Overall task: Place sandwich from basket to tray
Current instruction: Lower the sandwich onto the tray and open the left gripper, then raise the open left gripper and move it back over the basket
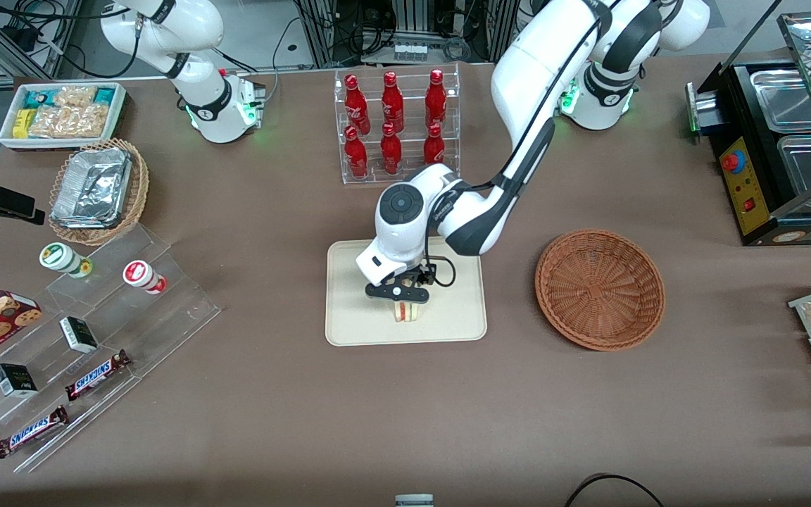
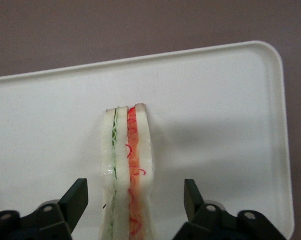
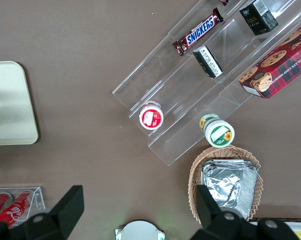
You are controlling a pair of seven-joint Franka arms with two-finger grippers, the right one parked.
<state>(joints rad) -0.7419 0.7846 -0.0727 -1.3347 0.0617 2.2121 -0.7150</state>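
On the clear stepped shelf (image 1: 89, 331) toward the parked arm's end of the table I see two Snickers bars (image 1: 96, 374), small dark boxes and two round cups with lids. Farther from the front camera than the shelf there is a light wicker basket with foil containers (image 1: 98, 190), and farther still a white bin of snack packets (image 1: 62, 114). Near the middle of the table stands a clear rack with red bottles (image 1: 395, 123). Nearer to the front camera than this rack lies the cream tray (image 1: 448, 320), and my gripper (image 1: 400, 294) is low over it. The sandwich (image 2: 126, 170) stands on its edge on the tray, with the green and the pink-orange layers facing up to my wrist camera. My two fingers (image 2: 76, 202) are spread apart, one on each side of the sandwich, and they do not touch the bread. Toward the working arm's end, beside the tray, sits the reddish-brown basket (image 1: 599, 289), and nothing lies in it.
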